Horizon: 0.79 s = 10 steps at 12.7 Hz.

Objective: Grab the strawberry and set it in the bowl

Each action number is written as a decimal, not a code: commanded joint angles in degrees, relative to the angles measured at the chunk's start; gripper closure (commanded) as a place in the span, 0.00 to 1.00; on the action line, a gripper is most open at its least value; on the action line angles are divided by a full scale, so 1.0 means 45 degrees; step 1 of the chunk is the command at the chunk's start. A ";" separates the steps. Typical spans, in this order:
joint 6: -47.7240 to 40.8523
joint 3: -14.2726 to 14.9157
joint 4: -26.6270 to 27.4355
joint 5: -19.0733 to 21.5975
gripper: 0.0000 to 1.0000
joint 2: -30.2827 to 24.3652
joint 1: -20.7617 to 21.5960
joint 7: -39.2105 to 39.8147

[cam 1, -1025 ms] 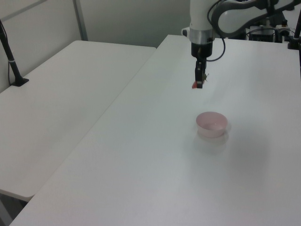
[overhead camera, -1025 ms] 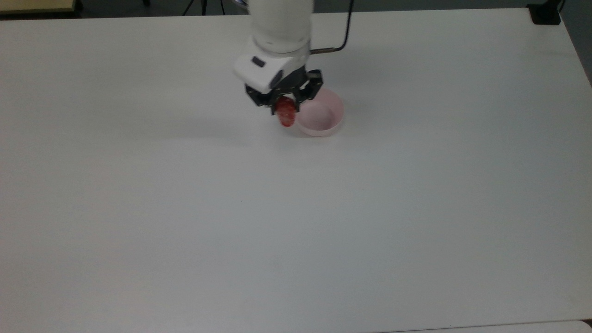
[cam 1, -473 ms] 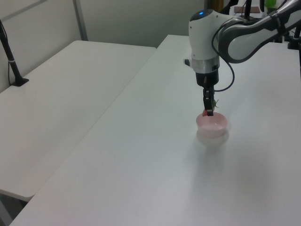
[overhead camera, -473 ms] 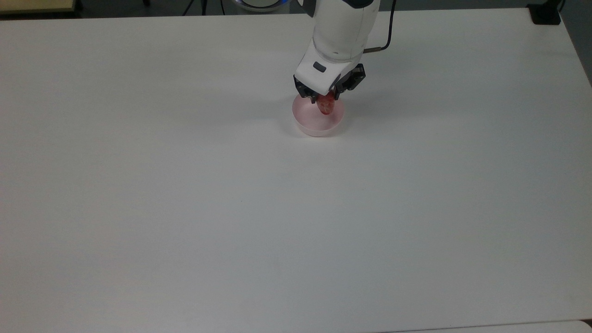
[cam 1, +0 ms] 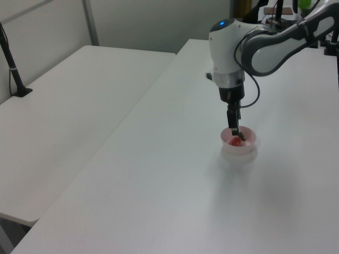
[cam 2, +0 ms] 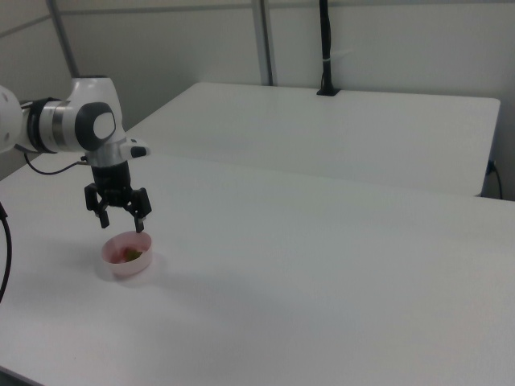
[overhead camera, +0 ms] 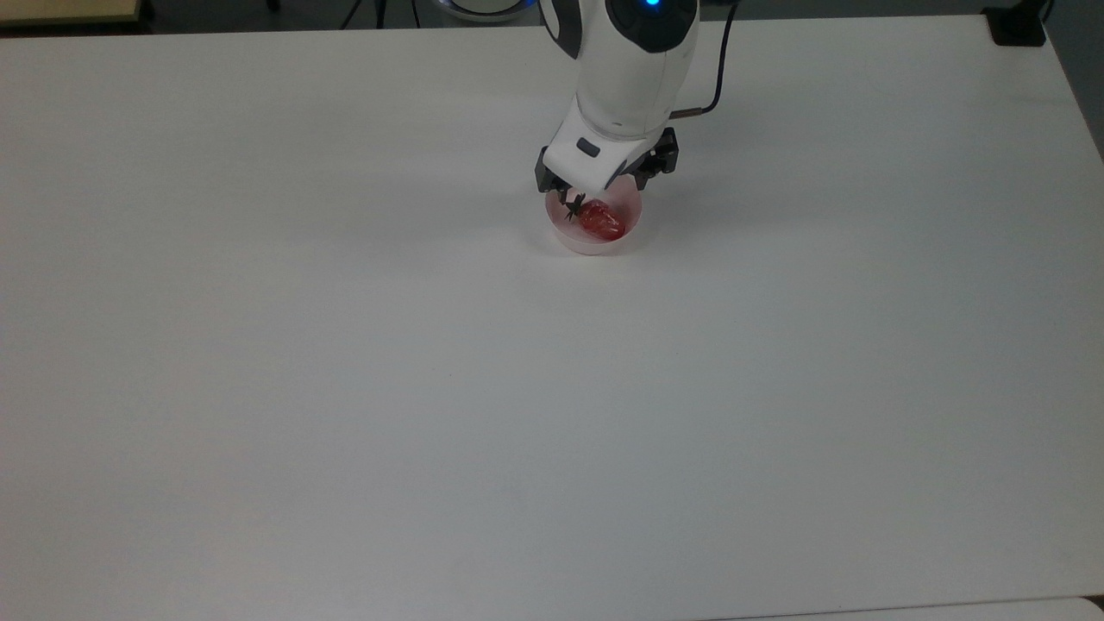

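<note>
One small glossy red strawberry (overhead camera: 601, 219) with a dark green leafy cap lies on its side inside the bowl (overhead camera: 571, 240) — a round, pale pink, smooth-walled plastic dish, slightly translucent. In the left view the strawberry (cam 1: 236, 141) shows red against the bowl's (cam 1: 249, 145) inner wall, cap uppermost; in the right view the bowl (cam 2: 115, 264) shows only a dim red-green patch within. The claw (overhead camera: 604, 185) hangs directly above the bowl with its black fingers spread apart and nothing between them; the right view shows the claw (cam 2: 119, 219) with both fingers splayed just over the rim. The counter (overhead camera: 345, 388) is a flat matte white surface, bare all around the bowl, with wide open room on every side; the bowl sits well in from the edges, nearer the far edge in the top view. A second white table (cam 1: 69, 106) stands alongside at the left view's left. Half a second ago the strawberry was pinched in the claw and dangling over the bowl — now it is released and rests in the bowl, and the fingers have opened.
</note>
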<state>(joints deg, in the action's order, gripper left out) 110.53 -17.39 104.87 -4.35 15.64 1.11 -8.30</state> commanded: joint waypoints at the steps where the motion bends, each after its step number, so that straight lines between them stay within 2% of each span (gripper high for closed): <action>1: -0.1860 0.0074 -0.0841 -0.0068 0.00 -0.1419 -0.0672 -0.0304; 4: -0.2257 0.0308 -0.0981 0.0010 0.00 -0.2729 -0.1416 -0.1473; 5: -0.2296 0.0579 -0.0981 0.0010 0.00 -0.2965 -0.1419 -0.1515; 7: -0.2335 0.2039 -0.0962 0.0068 0.00 -0.3706 -0.1205 -0.1535; 9: -0.2238 0.3038 -0.0981 0.0185 0.00 -0.4157 -0.1009 -0.1050; 10: -0.2199 0.3449 -0.1039 0.0186 0.00 -0.4216 -0.0854 -0.0138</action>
<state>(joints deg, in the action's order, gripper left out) 101.00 -6.37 99.22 -4.26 -0.93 -5.32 -13.61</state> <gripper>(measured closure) 0.000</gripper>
